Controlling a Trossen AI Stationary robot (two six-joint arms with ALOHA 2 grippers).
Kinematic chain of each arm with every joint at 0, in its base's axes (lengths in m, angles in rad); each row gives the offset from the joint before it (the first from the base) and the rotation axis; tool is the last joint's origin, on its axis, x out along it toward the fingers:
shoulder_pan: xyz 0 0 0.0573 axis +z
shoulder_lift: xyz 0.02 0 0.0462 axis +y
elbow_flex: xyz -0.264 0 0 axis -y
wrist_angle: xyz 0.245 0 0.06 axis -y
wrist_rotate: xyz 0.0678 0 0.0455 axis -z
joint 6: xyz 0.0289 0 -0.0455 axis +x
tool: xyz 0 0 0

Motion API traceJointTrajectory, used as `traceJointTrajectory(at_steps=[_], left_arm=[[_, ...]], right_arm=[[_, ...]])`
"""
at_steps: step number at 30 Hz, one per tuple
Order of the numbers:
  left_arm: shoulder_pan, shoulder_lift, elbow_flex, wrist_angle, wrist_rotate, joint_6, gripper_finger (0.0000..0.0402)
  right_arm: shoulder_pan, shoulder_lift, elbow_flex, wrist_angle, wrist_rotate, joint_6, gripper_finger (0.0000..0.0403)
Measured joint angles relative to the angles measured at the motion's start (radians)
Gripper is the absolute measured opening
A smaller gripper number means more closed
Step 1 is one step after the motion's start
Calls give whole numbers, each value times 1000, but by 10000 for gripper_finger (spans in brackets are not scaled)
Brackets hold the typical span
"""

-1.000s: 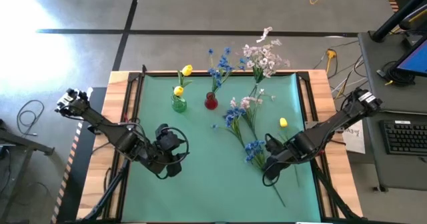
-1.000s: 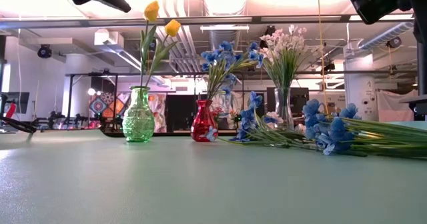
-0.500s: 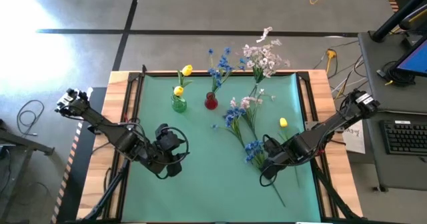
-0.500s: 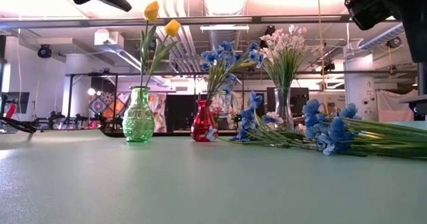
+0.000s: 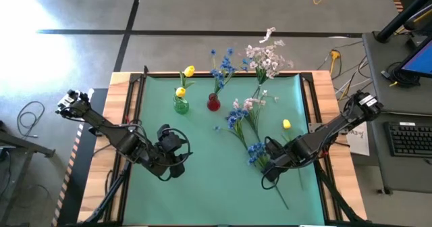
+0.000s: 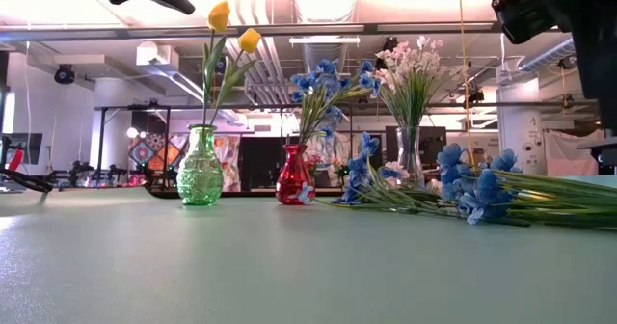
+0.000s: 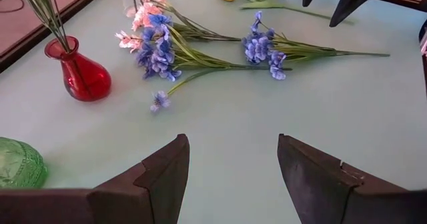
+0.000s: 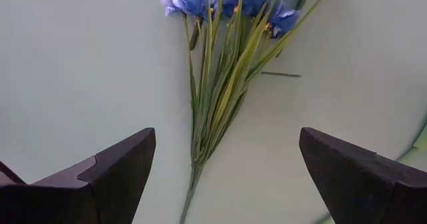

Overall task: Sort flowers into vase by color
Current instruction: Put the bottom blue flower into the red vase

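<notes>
Looking straight down: right gripper (image 5: 268, 173) hovering above the lower stem of the loose blue-blossom spray with long green stems (image 5: 256, 153), shifted a touch leftward and closer over that stem than a second ago. Left gripper (image 5: 177, 167) parked over bare green mat (image 5: 202, 193) at lower left, unchanged. Green glass vase (image 5: 181, 105) holding two yellow tulip-like buds (image 5: 188, 71), red glass vase (image 5: 213, 103) holding blue blossoms (image 5: 221, 61), and pale pink-white blossom sprays (image 5: 266, 58) standing at the far edge, all as before. More loose blue and pink flowers (image 5: 241, 112) lying mid-table, a single loose yellow bud (image 5: 287, 124) just right of them.

From table height: vases lined up at the back, loose blue blossoms lying flat at right; dark arm hardware at the upper right corner nudged slightly leftward since the earlier frame.

From the left wrist: fingers (image 7: 160, 174) spread wide over bare mat, nothing between; red vase, loose flowers and yellow bud ahead.

From the right wrist: fingers (image 8: 120, 164) spread very wide, straddling the green stem bundle of the blue spray (image 8: 217, 111) from above, apart from it.
</notes>
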Motion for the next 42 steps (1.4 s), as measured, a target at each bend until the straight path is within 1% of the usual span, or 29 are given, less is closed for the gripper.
traceJointTrajectory(at_steps=[3, 7, 14, 26, 42], left_arm=[[0, 0, 0, 2, 0, 0, 213], [0, 0, 0, 4, 0, 0, 213], [0, 0, 0, 7, -1, 0, 213], [0, 0, 0, 8, -2, 0, 213], [0, 0, 0, 11, -2, 0, 213]], right_arm=[[0, 0, 0, -1, 22, -3, 364], [0, 0, 0, 8, 24, 1, 364], [3, 45, 0, 105, 25, -12, 364], [3, 152, 0, 97, 20, -35, 364], [3, 209, 0, 103, 23, -90, 364]])
